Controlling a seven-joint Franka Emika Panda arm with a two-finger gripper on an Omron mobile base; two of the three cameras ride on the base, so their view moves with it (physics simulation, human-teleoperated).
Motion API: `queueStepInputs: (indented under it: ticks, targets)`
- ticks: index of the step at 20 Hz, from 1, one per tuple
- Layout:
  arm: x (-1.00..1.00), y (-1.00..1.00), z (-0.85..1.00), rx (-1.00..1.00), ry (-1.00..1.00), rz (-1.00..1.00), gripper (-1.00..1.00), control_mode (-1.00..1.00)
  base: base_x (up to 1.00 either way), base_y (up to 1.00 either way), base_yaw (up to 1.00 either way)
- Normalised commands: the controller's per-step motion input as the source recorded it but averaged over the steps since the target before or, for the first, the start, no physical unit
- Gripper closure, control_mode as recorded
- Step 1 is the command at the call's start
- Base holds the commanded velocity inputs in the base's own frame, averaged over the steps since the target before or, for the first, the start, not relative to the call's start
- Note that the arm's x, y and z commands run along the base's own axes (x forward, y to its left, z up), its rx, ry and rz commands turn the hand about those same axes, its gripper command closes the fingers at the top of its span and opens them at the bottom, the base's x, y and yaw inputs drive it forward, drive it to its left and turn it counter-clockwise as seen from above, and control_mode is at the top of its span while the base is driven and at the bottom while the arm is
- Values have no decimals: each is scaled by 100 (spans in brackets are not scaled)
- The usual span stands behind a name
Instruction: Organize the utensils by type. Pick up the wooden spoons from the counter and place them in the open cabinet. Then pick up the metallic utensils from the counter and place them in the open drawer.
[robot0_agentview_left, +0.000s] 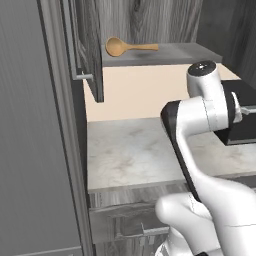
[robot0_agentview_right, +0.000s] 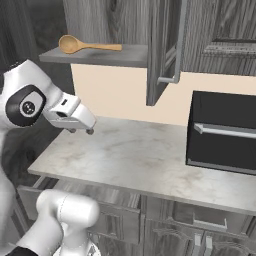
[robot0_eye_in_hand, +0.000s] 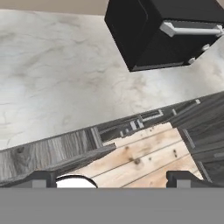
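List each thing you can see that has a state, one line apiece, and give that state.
wooden spoon: lying on the cabinet shelf.
cabinet: door open.
end effector: above the counter, fingers apart, holding nothing.
counter: bare where visible.
black appliance: door closed.
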Motion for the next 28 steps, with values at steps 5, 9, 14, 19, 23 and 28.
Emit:
queueStepInputs:
  ticks: [5, 9, 14, 19, 23, 28]
  targets:
    - [-28, 2, -48, 6, 1, 6, -100, -100, 0, 0, 0]
    - [-25, 2, -45, 0, 4, 1, -100, -100, 0, 0, 0]
    - [-7, 4, -15, -1, 5, 1, -100, -100, 0, 0, 0]
    - [-3, 0, -1, 0, 0, 0, -100, 100, -8, 0, 0]
    - [0, 0, 0, 0, 0, 0, -100, 100, -74, -11, -2]
    - [0, 0, 0, 0, 0, 0, -100, 100, -66, -18, -31]
